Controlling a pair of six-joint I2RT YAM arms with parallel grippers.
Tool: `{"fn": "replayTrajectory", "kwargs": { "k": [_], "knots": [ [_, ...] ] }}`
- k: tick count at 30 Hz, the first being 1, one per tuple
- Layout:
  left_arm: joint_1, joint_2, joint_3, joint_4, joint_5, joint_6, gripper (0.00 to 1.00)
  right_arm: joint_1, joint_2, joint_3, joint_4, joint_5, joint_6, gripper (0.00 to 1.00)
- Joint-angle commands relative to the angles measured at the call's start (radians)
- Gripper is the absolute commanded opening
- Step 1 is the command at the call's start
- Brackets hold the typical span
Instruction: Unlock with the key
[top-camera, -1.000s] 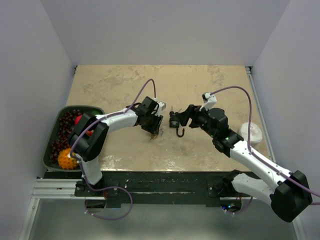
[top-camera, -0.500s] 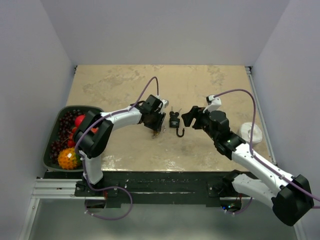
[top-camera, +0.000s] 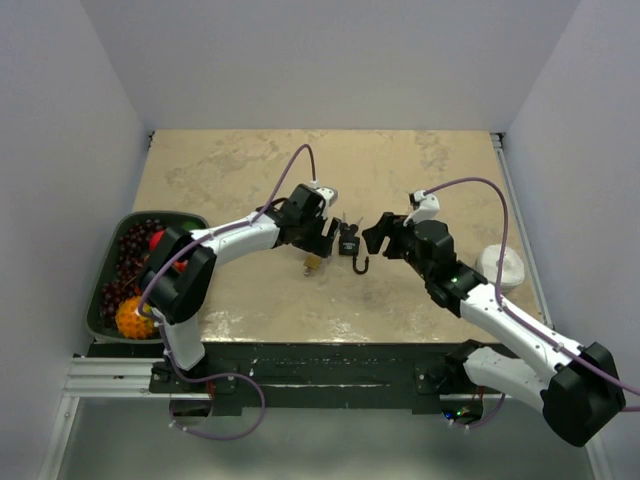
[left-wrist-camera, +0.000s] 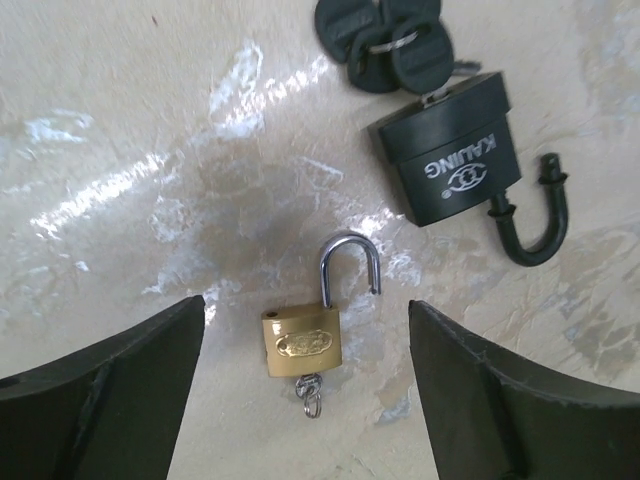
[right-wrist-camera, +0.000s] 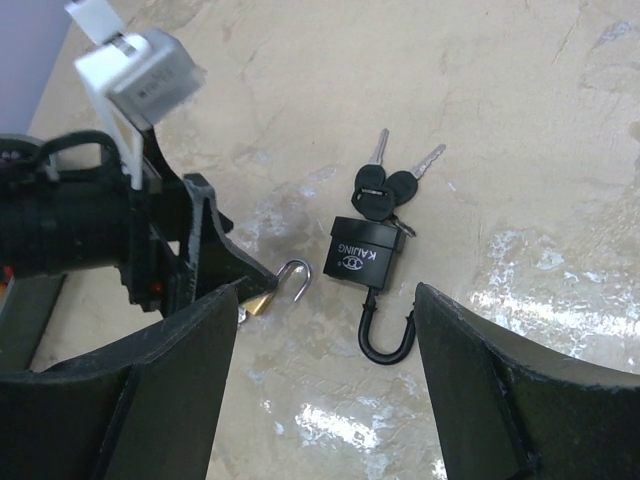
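A small brass padlock (left-wrist-camera: 305, 345) lies flat on the table with its steel shackle (left-wrist-camera: 350, 265) swung open and a small key (left-wrist-camera: 310, 392) in its keyhole. My left gripper (left-wrist-camera: 305, 400) hovers above it, open, with the lock on the table between its fingers (left-wrist-camera: 110, 400) and untouched. In the top view the brass padlock (top-camera: 313, 264) lies just below the left gripper (top-camera: 322, 243). A black padlock (right-wrist-camera: 365, 258) lies beside it with its shackle (right-wrist-camera: 385, 335) open and black-headed keys (right-wrist-camera: 385, 185) in it. My right gripper (right-wrist-camera: 325, 390) stands open, short of the black padlock.
A green tray (top-camera: 140, 215) of fruit sits at the table's left edge. A white round object (top-camera: 503, 265) lies at the right, near the right arm. The black padlock (top-camera: 349, 243) lies between the two grippers. Side walls close in the table.
My left gripper has opened and let go of the brass padlock, which now lies on the table, and it shifted slightly right. The right gripper stayed short of the black padlock.
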Motion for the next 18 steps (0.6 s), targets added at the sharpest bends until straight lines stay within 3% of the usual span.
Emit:
{"fn": "replayTrajectory", "kwargs": {
  "k": [1,7,13,18],
  "knots": [
    [-0.007,-0.085,-0.025,0.093,-0.026,-0.01,0.88,-0.002,0.012,0.017,0.042,0.015,0.004,0.74],
    [-0.005,-0.166,-0.133,0.243,-0.11,-0.012,0.99,-0.002,0.032,0.034,0.073,0.002,0.001,0.74],
    [0.013,-0.273,-0.224,0.411,-0.153,-0.047,0.99,-0.002,0.107,0.066,0.093,0.012,-0.018,0.75],
    [0.108,-0.373,-0.279,0.488,-0.111,-0.096,0.99,-0.005,0.188,0.101,0.103,0.038,-0.036,0.75]
  ]
}}
